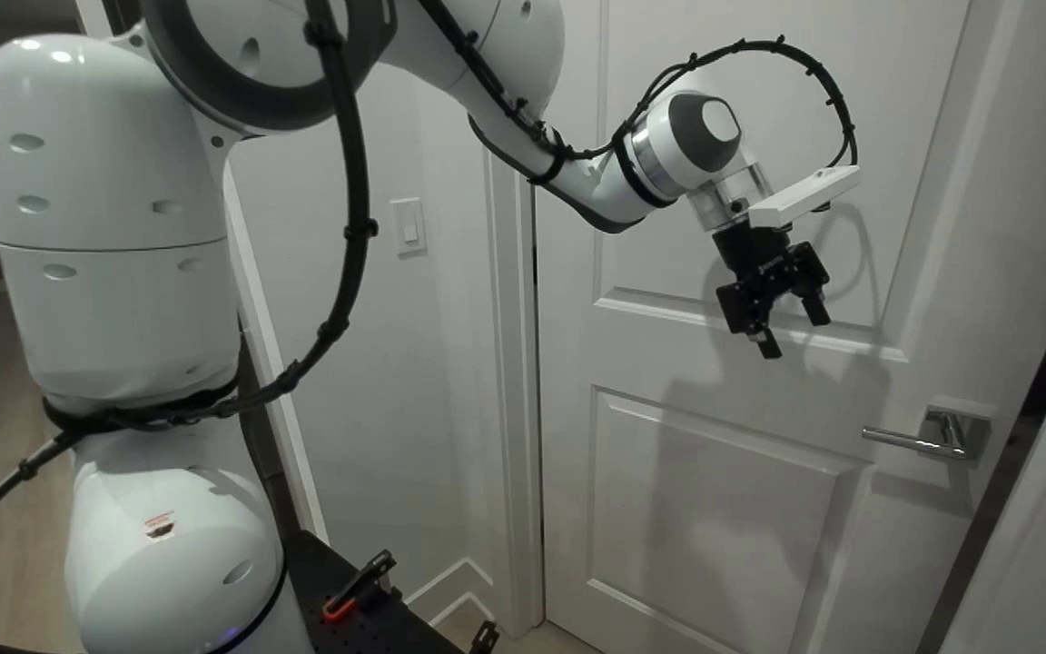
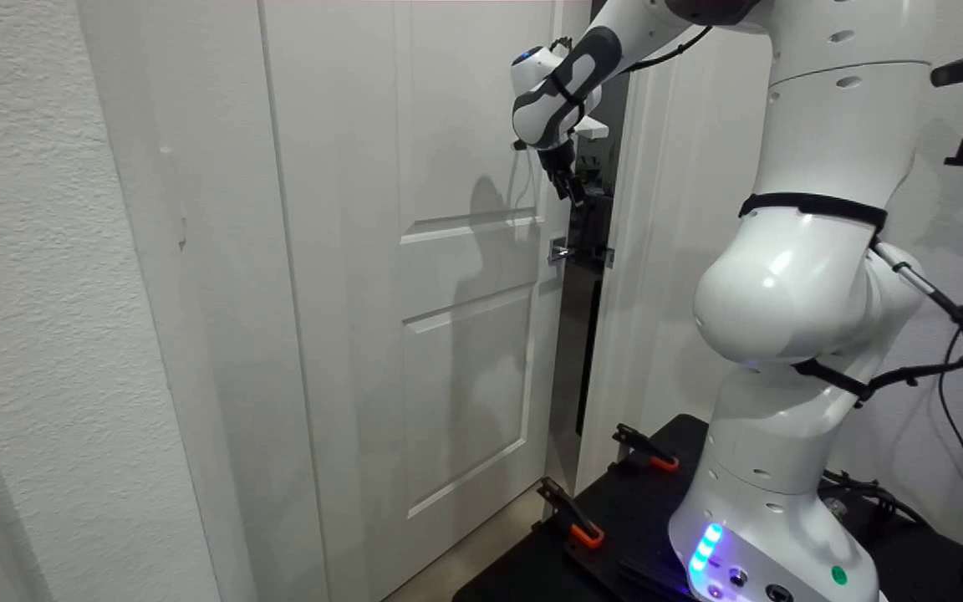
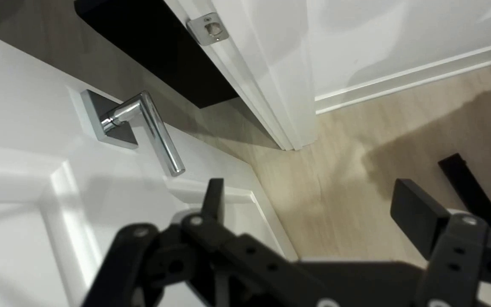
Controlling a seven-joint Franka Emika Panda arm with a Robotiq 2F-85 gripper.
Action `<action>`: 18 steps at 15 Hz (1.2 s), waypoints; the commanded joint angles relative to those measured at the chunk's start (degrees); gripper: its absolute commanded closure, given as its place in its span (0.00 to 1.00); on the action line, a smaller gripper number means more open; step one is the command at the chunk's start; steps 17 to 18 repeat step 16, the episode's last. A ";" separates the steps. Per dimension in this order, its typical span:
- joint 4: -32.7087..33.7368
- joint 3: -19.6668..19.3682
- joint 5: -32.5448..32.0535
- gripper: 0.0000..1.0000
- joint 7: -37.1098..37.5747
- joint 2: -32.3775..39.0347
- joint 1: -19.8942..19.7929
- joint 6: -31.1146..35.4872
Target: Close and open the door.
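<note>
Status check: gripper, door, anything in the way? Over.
Gripper open, holding nothing, above silver lever handle. White paneled door ajar. Nothing seen between gripper and silver lever handle.

Holds the arm (image 2: 791, 288) bent above the base (image 2: 770, 531), with the wrist (image 1: 673, 141) well apart from it; points the gripper (image 1: 794, 332) obliquely downward, with fingers (image 3: 418, 215) spread wide.

One door (image 1: 714, 436), one handle (image 1: 918, 442), one robot arm (image 2: 799, 293)
One gripper (image 3: 311, 200) with two fingers (image 3: 418, 215), one light switch (image 1: 409, 225), one latch plate (image 3: 207, 28) and one table (image 2: 636, 510); in an exterior view, two clamps (image 2: 572, 512) can be counted, possibly more, since the table runs out of the frame.
</note>
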 commanded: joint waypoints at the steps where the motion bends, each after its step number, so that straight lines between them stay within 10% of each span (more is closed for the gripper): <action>1: -2.72 -1.00 2.89 0.00 -3.74 -4.76 1.81 -4.23; 18: -1.91 -1.80 6.10 0.00 -4.75 -4.71 2.64 -6.79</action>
